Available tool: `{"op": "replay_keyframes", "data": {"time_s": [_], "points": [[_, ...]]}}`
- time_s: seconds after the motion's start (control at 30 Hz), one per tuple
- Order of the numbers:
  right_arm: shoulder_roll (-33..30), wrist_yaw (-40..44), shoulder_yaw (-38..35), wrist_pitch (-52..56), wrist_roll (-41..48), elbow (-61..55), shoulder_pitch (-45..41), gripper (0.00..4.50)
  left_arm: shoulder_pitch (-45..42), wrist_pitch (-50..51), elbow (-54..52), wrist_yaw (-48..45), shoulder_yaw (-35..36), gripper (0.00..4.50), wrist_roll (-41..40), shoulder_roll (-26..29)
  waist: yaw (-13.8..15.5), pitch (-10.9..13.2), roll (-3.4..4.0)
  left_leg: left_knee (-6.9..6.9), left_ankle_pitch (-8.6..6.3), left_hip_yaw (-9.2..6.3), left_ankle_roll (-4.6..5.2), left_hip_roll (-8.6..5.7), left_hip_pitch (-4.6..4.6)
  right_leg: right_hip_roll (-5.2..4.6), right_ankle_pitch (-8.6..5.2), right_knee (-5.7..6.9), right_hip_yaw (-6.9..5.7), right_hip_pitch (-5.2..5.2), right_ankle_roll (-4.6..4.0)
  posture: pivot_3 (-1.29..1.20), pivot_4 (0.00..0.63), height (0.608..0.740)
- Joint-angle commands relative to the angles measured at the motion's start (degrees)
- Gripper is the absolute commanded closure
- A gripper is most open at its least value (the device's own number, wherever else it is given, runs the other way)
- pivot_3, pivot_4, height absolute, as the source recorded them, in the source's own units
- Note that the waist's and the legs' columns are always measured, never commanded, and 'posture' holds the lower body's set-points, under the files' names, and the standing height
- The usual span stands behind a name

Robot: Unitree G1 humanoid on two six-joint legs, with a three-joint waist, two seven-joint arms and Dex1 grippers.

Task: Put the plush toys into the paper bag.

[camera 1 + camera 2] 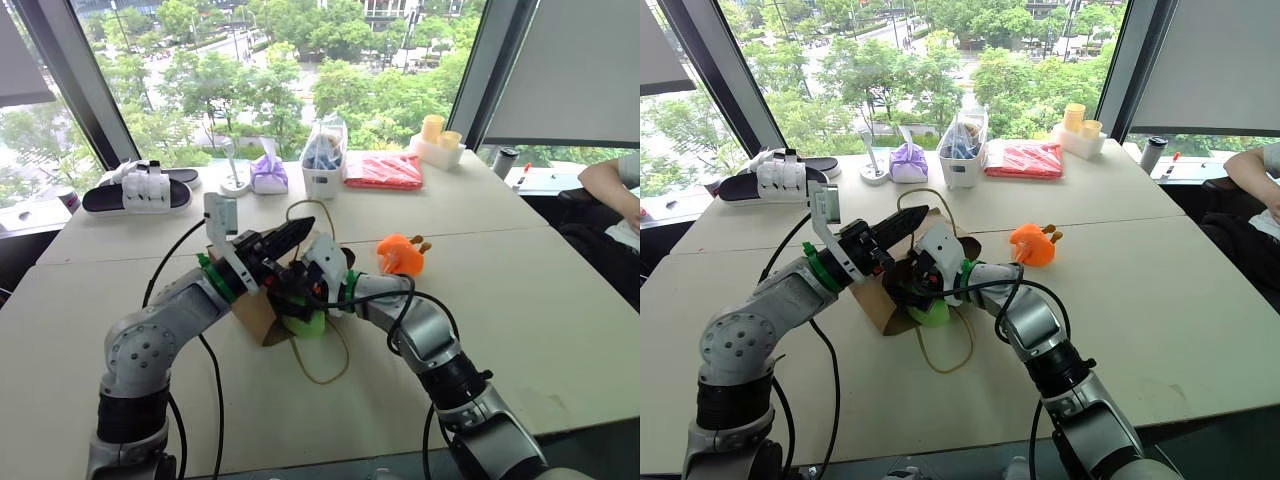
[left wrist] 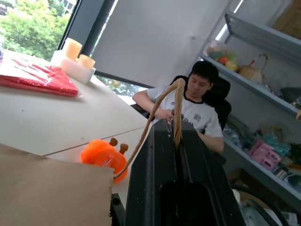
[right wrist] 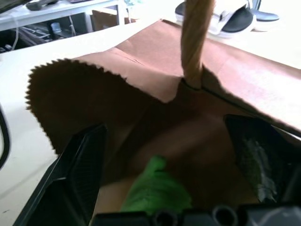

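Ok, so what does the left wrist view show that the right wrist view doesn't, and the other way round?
Left wrist view, not the right: the orange plush toy lying beyond the paper bag, a red packet, a seated person, and the left end effector shut on a twine handle. Right wrist view, not the left: the green plush toy at the bag's open mouth, between the open fingers of the right end effector, with white sandals behind. Both: the brown paper bag and a twine handle.

Paper bag [image 1: 880, 300] on table [image 1: 1160, 290]: green toy [image 1: 935, 313] at its mouth, orange toy [image 1: 1032, 244] right of it, slippers [image 1: 775, 175] behind-left
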Motion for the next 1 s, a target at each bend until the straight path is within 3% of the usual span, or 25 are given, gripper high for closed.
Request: {"op": "replay_keyframes", "data": {"time_s": [0.03,0.3,0.5,1.0], "points": [[-1.01,-0.33,-2.86,0.61,0.98,-4.63,-0.98,0.08,0.04,-0.73,-1.56,0.06,1.67,4.5,-1.68,1.14,0.07,0.0,0.0,0.0,0.0,0.0,0.0,0.0,0.0,0.0,0.0,0.0,0.0,0.0,0.0,0.0,0.15,0.74],[-11.63,3.56,-10.11,11.8,8.4,-18.38,4.68,0.08,3.97,-1.08,-2.42,-4.6,-1.05,4.5,2.55,4.17,0.37,0.0,0.0,0.01,-0.03,0.01,0.05,-0.03,-0.03,-0.02,0.0,-0.04,0.0,0.03,0.0,0.0,0.15,0.74],[-16.1,3.88,-12.17,17.17,12.31,-23.77,10.74,0.08,4.17,-1.53,-1.89,-7.17,-2.44,4.5,5.71,4.73,0.21,0.01,0.0,-0.02,-0.16,0.04,0.28,0.0,0.0,-0.01,0.0,-0.02,0.0,0.02,-0.01,0.0,0.15,0.74],[-14.82,-0.18,-7.19,9.76,6.39,-14.02,12.71,0.08,3.97,-0.51,-2.59,-6.15,-1.26,4.5,4.21,4.49,0.34,0.01,-0.01,0.02,-0.17,0.05,0.3,-0.01,-0.02,-0.01,0.0,-0.04,0.01,0.04,0.0,0.0,0.15,0.74]]}}
